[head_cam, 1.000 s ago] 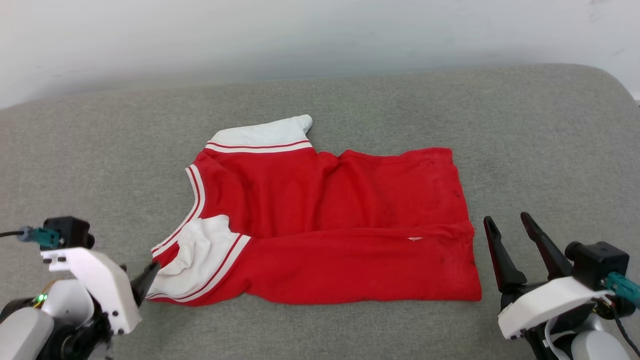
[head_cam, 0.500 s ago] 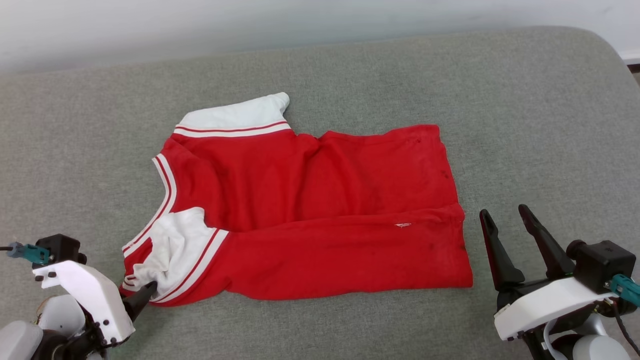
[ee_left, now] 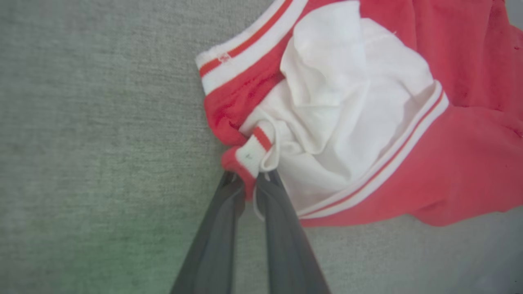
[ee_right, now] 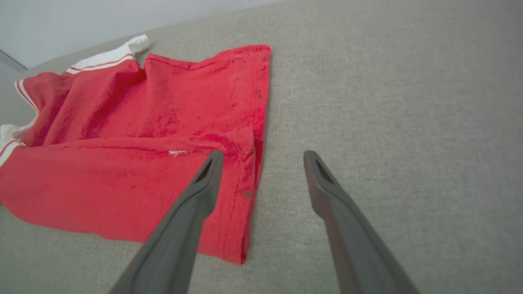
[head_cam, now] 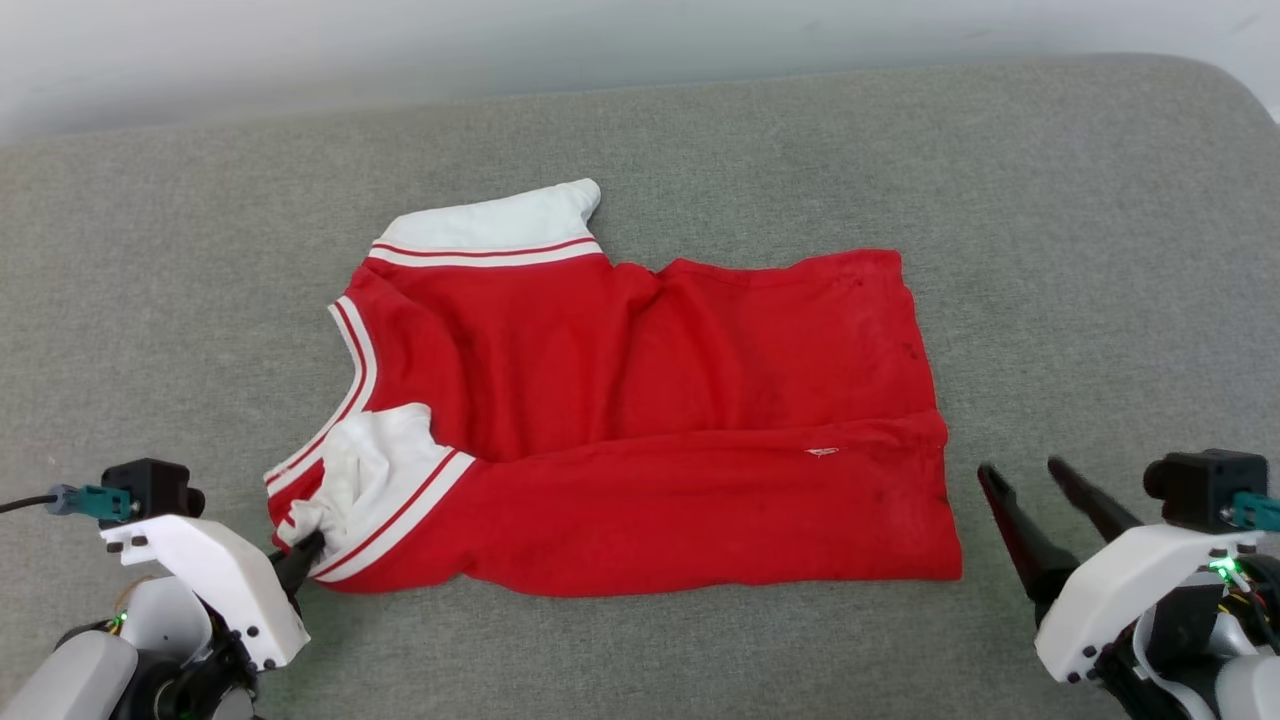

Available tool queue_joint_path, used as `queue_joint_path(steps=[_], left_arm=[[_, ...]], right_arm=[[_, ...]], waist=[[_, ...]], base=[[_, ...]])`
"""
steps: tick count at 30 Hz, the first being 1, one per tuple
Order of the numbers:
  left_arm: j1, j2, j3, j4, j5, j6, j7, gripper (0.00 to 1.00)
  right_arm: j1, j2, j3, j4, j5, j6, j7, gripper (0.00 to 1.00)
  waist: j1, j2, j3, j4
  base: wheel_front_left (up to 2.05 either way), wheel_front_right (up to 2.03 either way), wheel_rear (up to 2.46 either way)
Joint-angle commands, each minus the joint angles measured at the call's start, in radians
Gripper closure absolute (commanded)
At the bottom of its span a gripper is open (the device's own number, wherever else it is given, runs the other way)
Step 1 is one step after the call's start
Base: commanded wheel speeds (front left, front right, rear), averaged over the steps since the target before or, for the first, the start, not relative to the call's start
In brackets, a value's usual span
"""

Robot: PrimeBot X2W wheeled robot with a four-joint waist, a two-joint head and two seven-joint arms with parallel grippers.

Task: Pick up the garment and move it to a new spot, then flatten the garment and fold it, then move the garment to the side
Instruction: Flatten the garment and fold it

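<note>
Left gripper (head_cam: pixel 306 548): we see dark, tapered fingers (ee_left: pixel 212 245), smooth and matte.
Right gripper (head_cam: pixel 1020 467): we count two long dark fingers, each hollowed near its tip.
Shells (head_cam: pixel 215 590): white and angular, dotted with black screws (head_cam: pixel 263 633).
Cameras (head_cam: pixel 150 485): black blocks, each with a teal plug (head_cam: pixel 92 500); we trace a black cable (head_cam: pixel 22 503) from the left one.
Lights (head_cam: pixel 1221 567): small and green.
Forearms (head_cam: pixel 60 680): we see rounded pale grey casings.
</note>
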Motion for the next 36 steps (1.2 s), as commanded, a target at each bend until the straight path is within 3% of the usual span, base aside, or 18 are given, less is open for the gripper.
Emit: queue_joint_path(steps=[1, 5, 9, 20, 21, 22, 23, 31, 36], left_arm=[[-0.004, -0.003, 0.006, -0.005, 0.014, 0.019, -0.019, 1.00], [-0.013, 0.010, 0.009, -0.073, 0.058, 0.053, -0.059, 1.00], [-0.023, 0.012, 0.002, -0.151, 0.097, 0.081, -0.083, 1.00], [-0.019, -0.002, -0.022, -0.266, 0.143, 0.124, -0.103, 1.00], [-0.015, -0.005, -0.023, -0.266, 0.142, 0.123, -0.104, 1.00], [-0.014, -0.006, -0.023, -0.265, 0.141, 0.123, -0.106, 1.00], [-0.012, -0.008, -0.021, -0.264, 0.141, 0.124, -0.111, 1.00], [0.037, -0.029, -0.005, -0.274, 0.120, 0.110, -0.162, 1.00], [0.092, -0.024, 0.006, -0.291, 0.128, 0.136, -0.197, 1.00]], right_arm=[[-0.009, -0.022, -0.001, 0.012, 0.016, -0.001, 0.077, 0.00], [-0.039, -0.063, -0.001, 0.022, 0.065, -0.001, 0.347, 0.00], [-0.059, -0.064, 0.004, 0.030, 0.083, -0.001, 0.497, 0.00], [-0.134, -0.011, 0.056, 0.239, 0.110, -0.001, 0.587, 0.00], [-0.135, -0.009, 0.062, 0.256, 0.115, -0.001, 0.593, 0.56], [-0.137, -0.009, 0.069, 0.264, 0.117, -0.001, 0.593, 0.67], [-0.140, -0.011, 0.072, 0.270, 0.120, -0.001, 0.588, 0.98], [-0.182, -0.060, 0.093, 0.224, 0.135, -0.001, 0.548, 1.00], [-0.182, -0.088, 0.108, 0.193, 0.142, -0.001, 0.548, 1.00]], waist=[[0.0001, 0.0000, -0.006, 0.006], [0.0001, 0.0000, -0.010, 0.025], [0.0001, 0.0000, 0.003, 0.052], [0.0001, 0.0000, 0.045, 0.093], [0.0001, 0.0000, 0.047, 0.095], [0.0001, 0.0000, 0.048, 0.096], [0.0001, 0.0000, 0.048, 0.097], [0.0001, 0.0000, -0.004, 0.088], [0.0001, 0.0000, -0.062, 0.079]], base=[[0.00, 0.00, 0.00], [0.00, 0.00, 0.00], [0.00, 0.00, 0.00], [0.00, 0.00, 0.00], [0.00, 0.00, 0.00], [0.00, 0.00, 0.00], [0.00, 0.00, 0.00], [0.00, 0.00, 0.00], [0.00, 0.00, 0.00]])
